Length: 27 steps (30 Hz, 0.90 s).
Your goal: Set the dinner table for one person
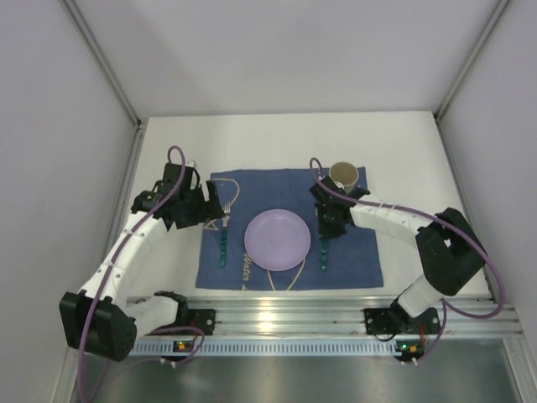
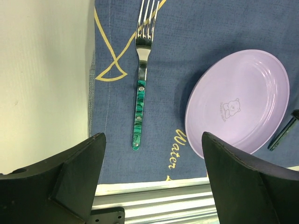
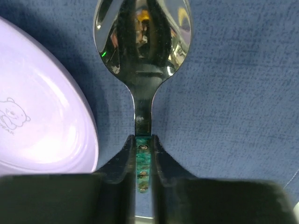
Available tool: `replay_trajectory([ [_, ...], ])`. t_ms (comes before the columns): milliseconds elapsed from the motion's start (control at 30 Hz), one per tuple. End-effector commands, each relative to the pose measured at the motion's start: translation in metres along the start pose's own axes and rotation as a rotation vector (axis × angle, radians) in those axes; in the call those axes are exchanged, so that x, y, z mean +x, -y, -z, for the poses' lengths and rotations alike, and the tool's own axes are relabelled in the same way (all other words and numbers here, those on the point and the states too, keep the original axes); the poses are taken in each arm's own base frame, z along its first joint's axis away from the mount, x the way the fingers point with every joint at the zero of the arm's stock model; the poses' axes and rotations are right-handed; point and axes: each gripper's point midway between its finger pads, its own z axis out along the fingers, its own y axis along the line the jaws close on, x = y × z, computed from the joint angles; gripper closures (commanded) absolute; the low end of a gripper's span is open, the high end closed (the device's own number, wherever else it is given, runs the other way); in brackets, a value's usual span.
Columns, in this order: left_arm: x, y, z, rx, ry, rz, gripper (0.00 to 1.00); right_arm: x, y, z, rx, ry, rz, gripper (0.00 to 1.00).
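The right gripper [image 3: 143, 150] is clamped on the green-handled steel spoon [image 3: 142, 51] beside the round lilac plate [image 3: 42, 126]. It likely needs only to release it. The left gripper [image 2: 152, 140] hangs spread wide.

The left arm [image 1: 126, 252] and the right arm [image 1: 390, 218] have rounded white link shells between blocky black joint housings, each trailed by a thin purple cable [image 1: 497, 285]. Small orange and green lights [image 1: 180, 346] glow at the black bases. The left gripper [image 2: 153, 137] has broad matte black wedge fingers [image 2: 70, 172]; the right gripper [image 3: 143, 142] has the same.
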Motion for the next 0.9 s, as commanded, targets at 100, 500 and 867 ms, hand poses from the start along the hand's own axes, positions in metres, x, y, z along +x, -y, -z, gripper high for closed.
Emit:
replay_trajectory([
  [100, -0.006, 0.000, 0.006, -0.011, 0.019, 0.021, 0.11, -0.018, -0.003, 0.008, 0.007, 0.076, -0.002, 0.51],
  [500, -0.026, 0.004, 0.001, -0.025, 0.054, 0.010, 0.13, -0.053, -0.021, 0.122, -0.172, 0.302, 0.088, 0.42],
  [867, -0.063, 0.037, 0.025, 0.204, 0.363, -0.052, 0.13, 0.014, 0.070, 0.231, -0.441, 0.788, -0.255, 0.00],
])
